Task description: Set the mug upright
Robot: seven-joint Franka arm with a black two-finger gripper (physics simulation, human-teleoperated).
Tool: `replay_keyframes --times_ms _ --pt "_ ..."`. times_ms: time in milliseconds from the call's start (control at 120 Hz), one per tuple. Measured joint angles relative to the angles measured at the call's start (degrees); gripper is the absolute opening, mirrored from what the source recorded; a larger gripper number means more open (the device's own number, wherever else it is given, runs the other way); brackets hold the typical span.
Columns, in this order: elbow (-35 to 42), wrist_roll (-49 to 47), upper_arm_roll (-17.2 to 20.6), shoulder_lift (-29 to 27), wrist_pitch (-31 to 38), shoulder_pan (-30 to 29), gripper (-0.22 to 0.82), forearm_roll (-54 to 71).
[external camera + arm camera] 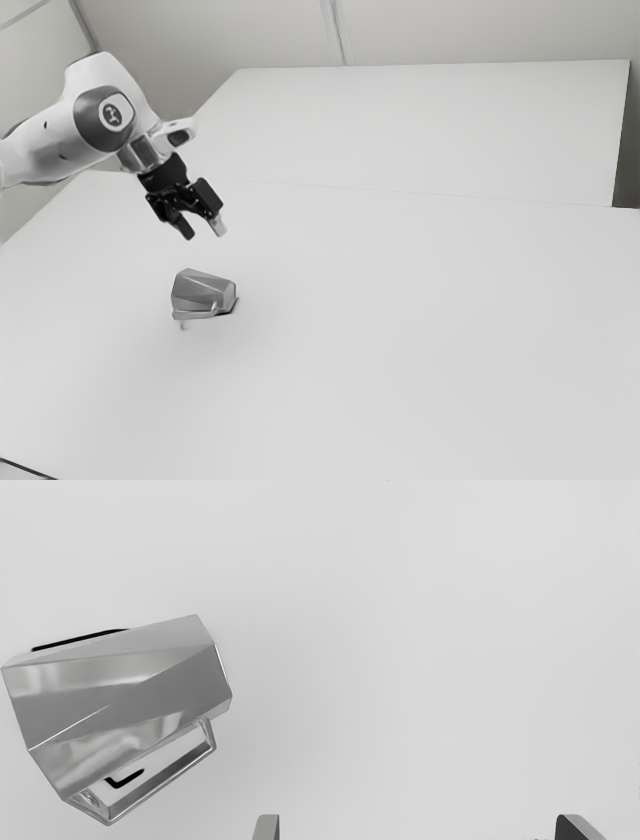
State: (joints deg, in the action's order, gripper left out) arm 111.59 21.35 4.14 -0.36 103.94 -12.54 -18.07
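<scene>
One mug (203, 293) seen, lying on its side on the white table (400, 350); not upright. Wider end pointed to the exterior view's left, narrower end to the exterior view's right. Body is grey, faceted, with a metallic shine. Angular handle (162, 780) is seen in the wrist view, joined along the mug's side, on the side toward the gripper's fingertips. Dark marks are visible through the handle's opening and along the opposite side of the body; whether shadow or something else cannot be told.

Gripper (204, 234) is held above the table, tilted downward, apart from the mug. Pincer state: released, fingers spread wide, nothing grasped. In the wrist view the mug is placed off to one side of the gap between the fingers, nearer one finger than the other. Arm (60, 135) is extended in from the exterior view's left. Second white surface (430, 130) is seen behind the table.
</scene>
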Motion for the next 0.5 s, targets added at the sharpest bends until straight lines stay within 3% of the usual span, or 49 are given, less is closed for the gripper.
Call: replay_keyframes --times_ms 233,500 --pt "1.9 9.2 0.0 2.8 1.6 -2.4 0.6 -5.3" --pt "2.5 16.2 0.1 4.0 2.2 -12.5 0.6 -7.9"
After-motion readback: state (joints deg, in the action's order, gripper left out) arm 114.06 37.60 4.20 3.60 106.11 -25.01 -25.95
